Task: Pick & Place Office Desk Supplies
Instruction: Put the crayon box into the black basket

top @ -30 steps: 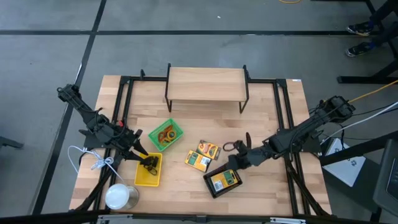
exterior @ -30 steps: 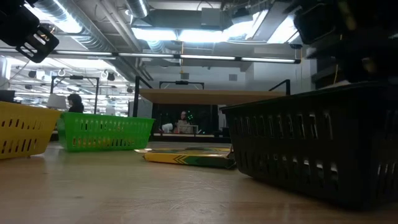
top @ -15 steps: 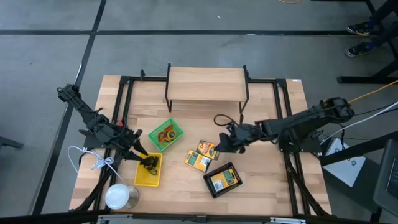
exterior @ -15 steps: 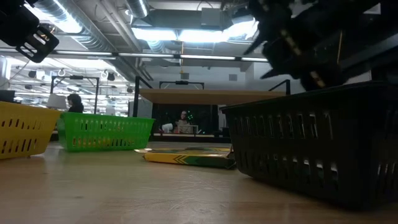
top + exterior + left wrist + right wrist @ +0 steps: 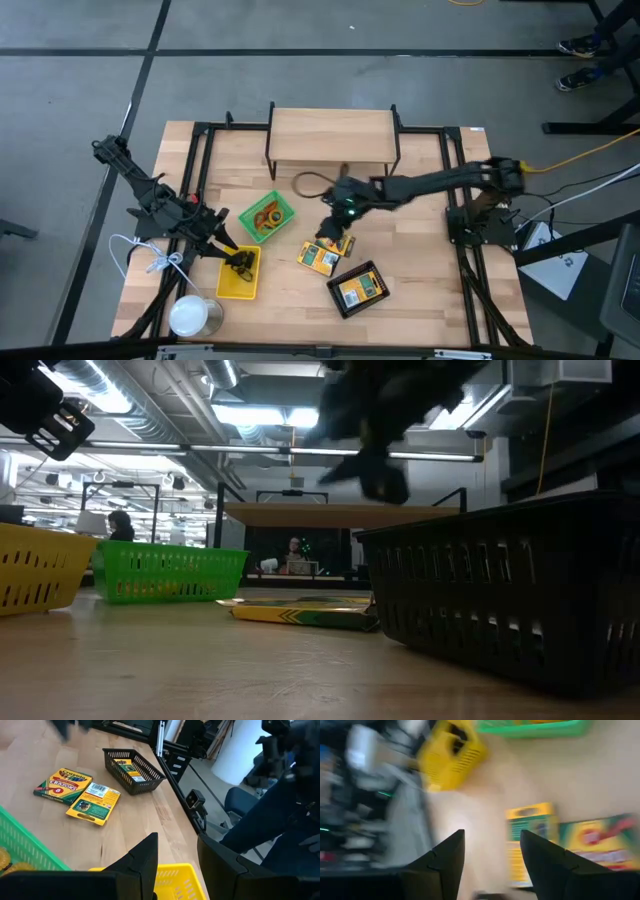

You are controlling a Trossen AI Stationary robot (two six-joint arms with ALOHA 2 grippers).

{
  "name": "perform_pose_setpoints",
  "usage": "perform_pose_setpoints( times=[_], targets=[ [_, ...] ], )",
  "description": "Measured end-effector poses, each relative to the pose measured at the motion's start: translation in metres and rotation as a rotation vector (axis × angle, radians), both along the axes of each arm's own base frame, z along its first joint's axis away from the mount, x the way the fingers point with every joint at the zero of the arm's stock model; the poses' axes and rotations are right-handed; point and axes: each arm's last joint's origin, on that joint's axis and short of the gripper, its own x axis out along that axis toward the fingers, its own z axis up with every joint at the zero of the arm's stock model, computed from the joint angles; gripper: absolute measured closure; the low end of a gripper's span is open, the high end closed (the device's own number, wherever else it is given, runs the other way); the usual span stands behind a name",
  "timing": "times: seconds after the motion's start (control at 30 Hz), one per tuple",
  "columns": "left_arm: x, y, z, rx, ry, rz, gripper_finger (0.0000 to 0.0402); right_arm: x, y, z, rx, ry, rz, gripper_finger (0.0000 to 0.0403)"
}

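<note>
Judging by how things lie, the sorting is partly done: the green tray holds orange loops, the yellow tray holds a dark clip, and the black mesh tray holds 1 printed box. 2 printed boxes lie loose on the worktop between the trays, so they appear to be what is left. The right gripper hangs above those 2 boxes, jaws apart and holding nothing. The left gripper sits over the yellow tray, jaws parted with nothing visible between them.
</note>
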Motion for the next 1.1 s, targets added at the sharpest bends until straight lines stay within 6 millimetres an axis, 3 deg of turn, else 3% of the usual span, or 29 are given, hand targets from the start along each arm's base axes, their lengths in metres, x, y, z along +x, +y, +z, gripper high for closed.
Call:
perform_pose_setpoints(
  times=[0.13,0.4,0.77,1.1],
  targets=[
    [0.0,0.0,0.0,0.0,0.0,0.0,0.027,0.027,-0.014,-0.016,-0.101,0.114,0.138,0.021],
    [0.0,0.0,0.0,0.0,0.0,0.001,0.027,0.068,-0.017,-0.031,-0.15,0.028,0.346,0.021],
    [0.0,0.0,0.0,0.0,0.0,0.0,0.027,0.07,-0.006,-0.062,-0.175,0.135,0.401,0.0209],
    [0.0,0.0,0.0,0.0,0.0,0.0,0.027,0.071,-0.005,-0.068,-0.226,0.163,0.373,0.0208]
  ],
)
